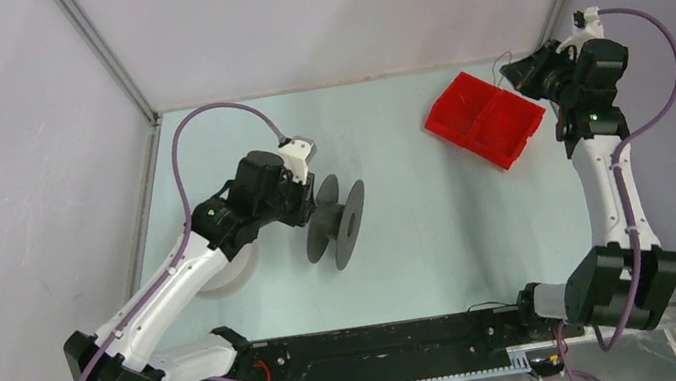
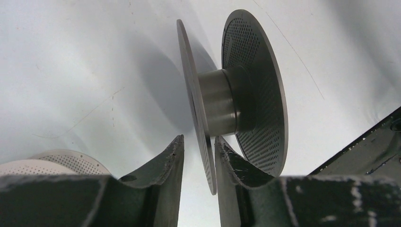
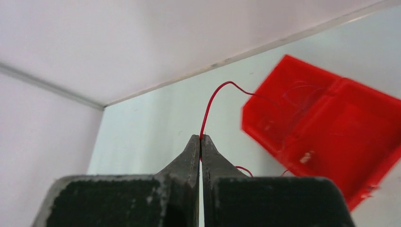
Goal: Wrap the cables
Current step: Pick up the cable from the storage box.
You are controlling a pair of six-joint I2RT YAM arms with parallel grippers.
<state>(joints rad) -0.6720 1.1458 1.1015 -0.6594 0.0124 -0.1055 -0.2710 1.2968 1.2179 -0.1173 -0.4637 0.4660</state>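
At the far right corner, red bin (image 1: 485, 118): skewed, a cable rising from it.
Dark grey spool (image 1: 336, 221): left of the tabletop's middle, on its flange rims; left gripper (image 2: 199, 140) jaws apart, straddling one flange.
White spool (image 2: 61, 163): beside it, toward the left edge.
Red cable (image 3: 208, 109): clamped in the right gripper (image 3: 200, 138) jaws; best drawn out slowly, kept taut.
Tabletop (image 1: 445, 255): pale, glossy; spools may roll.
Room: plain white walls.
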